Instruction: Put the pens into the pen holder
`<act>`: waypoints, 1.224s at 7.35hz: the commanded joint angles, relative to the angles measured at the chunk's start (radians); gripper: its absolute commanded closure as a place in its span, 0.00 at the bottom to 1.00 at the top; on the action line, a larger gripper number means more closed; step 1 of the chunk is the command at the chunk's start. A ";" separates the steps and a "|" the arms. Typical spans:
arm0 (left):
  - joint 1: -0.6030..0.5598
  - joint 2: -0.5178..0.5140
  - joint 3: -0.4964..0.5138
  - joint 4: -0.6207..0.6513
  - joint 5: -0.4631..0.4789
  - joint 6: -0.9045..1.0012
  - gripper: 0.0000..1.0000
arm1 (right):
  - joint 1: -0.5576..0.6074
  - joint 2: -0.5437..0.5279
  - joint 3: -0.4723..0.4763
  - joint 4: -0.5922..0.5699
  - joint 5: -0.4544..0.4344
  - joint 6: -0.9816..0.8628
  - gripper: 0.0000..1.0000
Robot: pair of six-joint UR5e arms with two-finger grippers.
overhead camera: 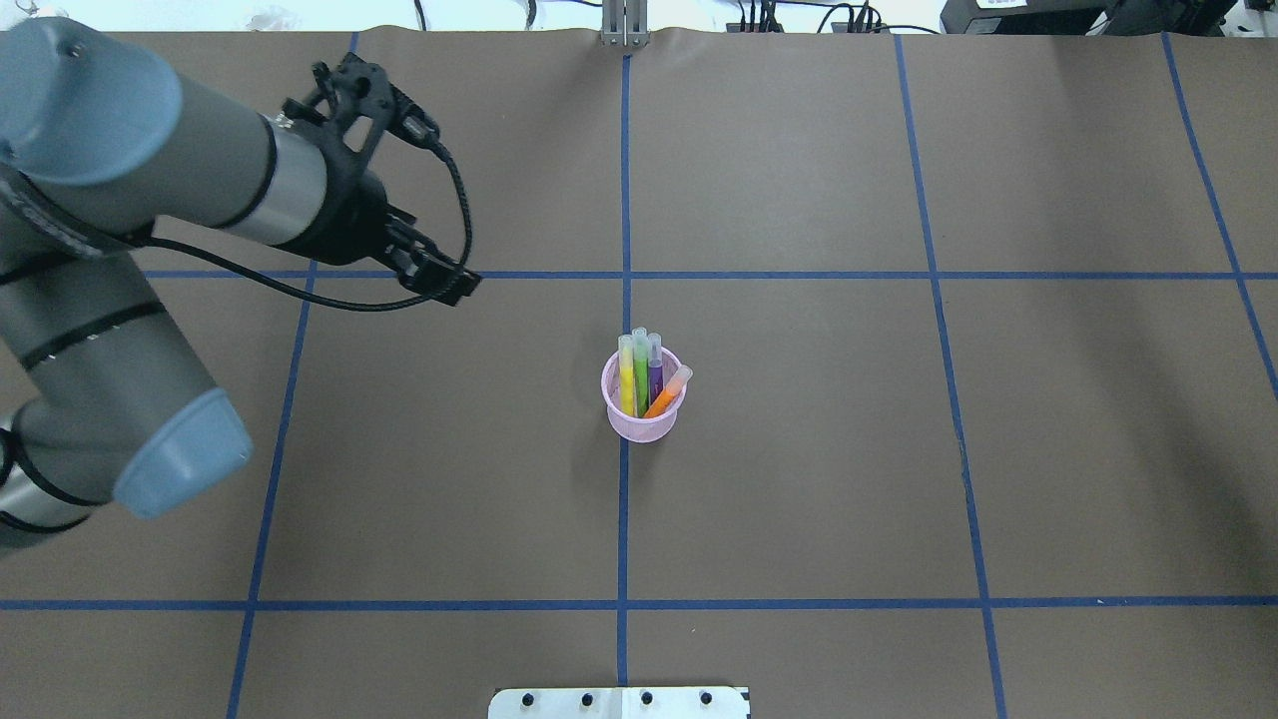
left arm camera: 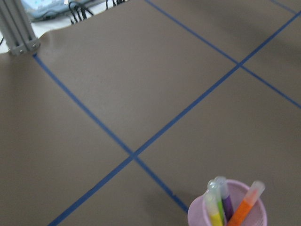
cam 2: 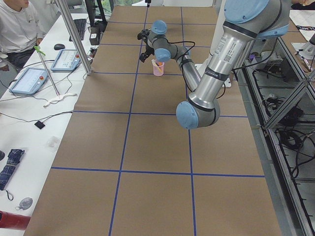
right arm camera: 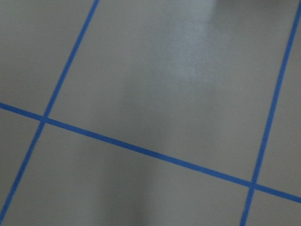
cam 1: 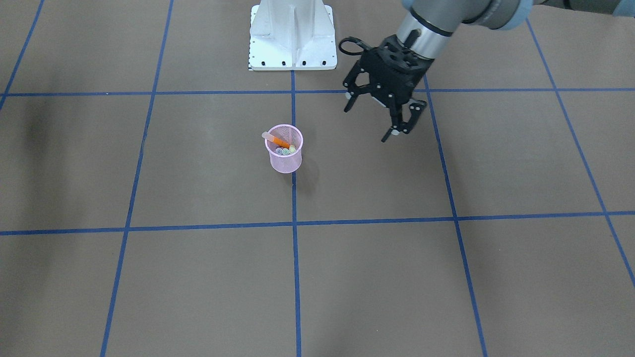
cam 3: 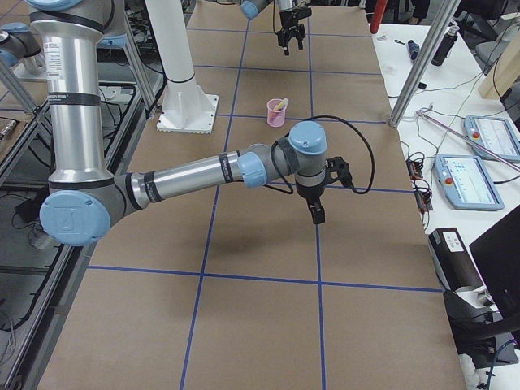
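The pink mesh pen holder (overhead camera: 642, 421) stands upright at the table's middle, on a blue tape line. Four pens stand in it: yellow (overhead camera: 626, 374), green (overhead camera: 640, 361), purple (overhead camera: 655, 361), and an orange one (overhead camera: 669, 392) leaning across the rim. The front view shows the holder (cam 1: 286, 162) with the orange pen (cam 1: 276, 141) slanted in it. My left gripper (cam 1: 369, 120) hangs open and empty above the table, well to the holder's side. The left wrist view has the holder (left arm camera: 200, 217) at its bottom edge. My right gripper (cam 3: 315, 213) shows only in the right side view; it is open and empty.
The white stand sits at the table's robot side. Blue tape lines (overhead camera: 624, 180) grid the brown table. A metal post (cam 3: 418, 69) and control tablets (cam 3: 467, 175) stand along the operators' edge, where a seated person (cam 2: 17, 27) is.
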 commanded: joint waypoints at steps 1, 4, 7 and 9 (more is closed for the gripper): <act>-0.225 0.189 -0.018 0.073 -0.231 0.228 0.01 | 0.109 -0.116 -0.038 0.008 0.005 -0.169 0.00; -0.415 0.414 -0.018 0.130 -0.291 0.403 0.00 | 0.258 -0.173 -0.204 0.012 0.069 -0.305 0.00; -0.623 0.511 -0.024 0.356 -0.264 0.432 0.00 | 0.295 -0.191 -0.198 0.005 0.027 -0.328 0.00; -0.658 0.624 -0.016 0.364 -0.178 0.538 0.00 | 0.295 -0.191 -0.162 0.003 0.032 -0.303 0.00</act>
